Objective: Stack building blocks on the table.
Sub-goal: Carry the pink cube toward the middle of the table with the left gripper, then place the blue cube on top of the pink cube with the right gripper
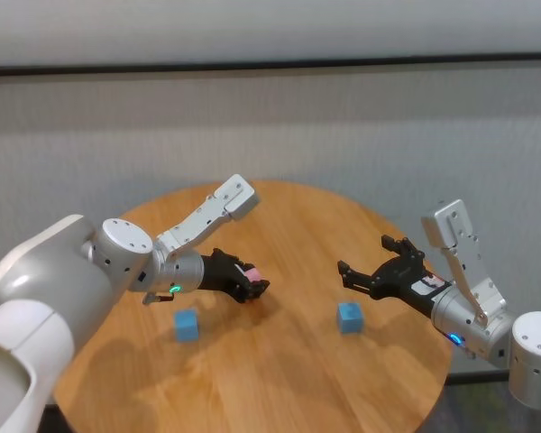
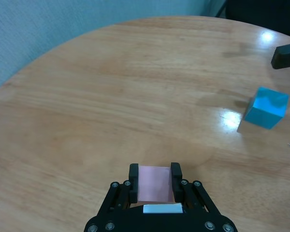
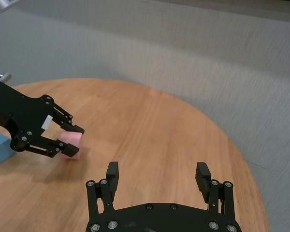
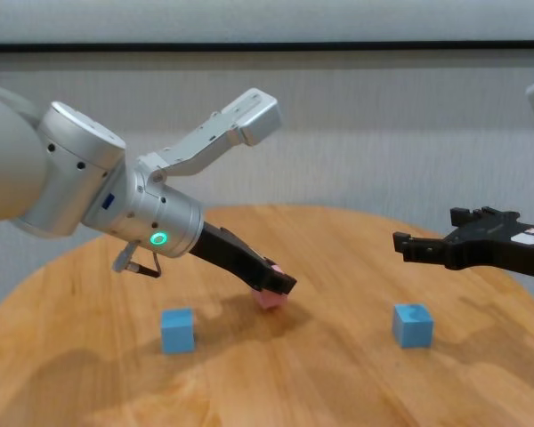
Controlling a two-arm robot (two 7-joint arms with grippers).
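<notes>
My left gripper [image 1: 255, 285] is shut on the pale pink block [image 1: 250, 272] near the middle of the round wooden table [image 1: 298, 388], low over the top; I cannot tell if the block touches the wood. The left wrist view shows the pink block [image 2: 154, 184] squeezed between both fingers. One light blue block [image 1: 187, 325] lies near my left arm, in front of the gripper. The other blue block [image 1: 349, 317] lies to the right, just below my right gripper [image 1: 365, 257], which hovers open and holds nothing [image 3: 157, 170].
The table's right edge [image 1: 437, 361] runs close under my right forearm. Bare wood stretches between the two blue blocks [image 4: 294, 365]. A grey wall stands behind the table.
</notes>
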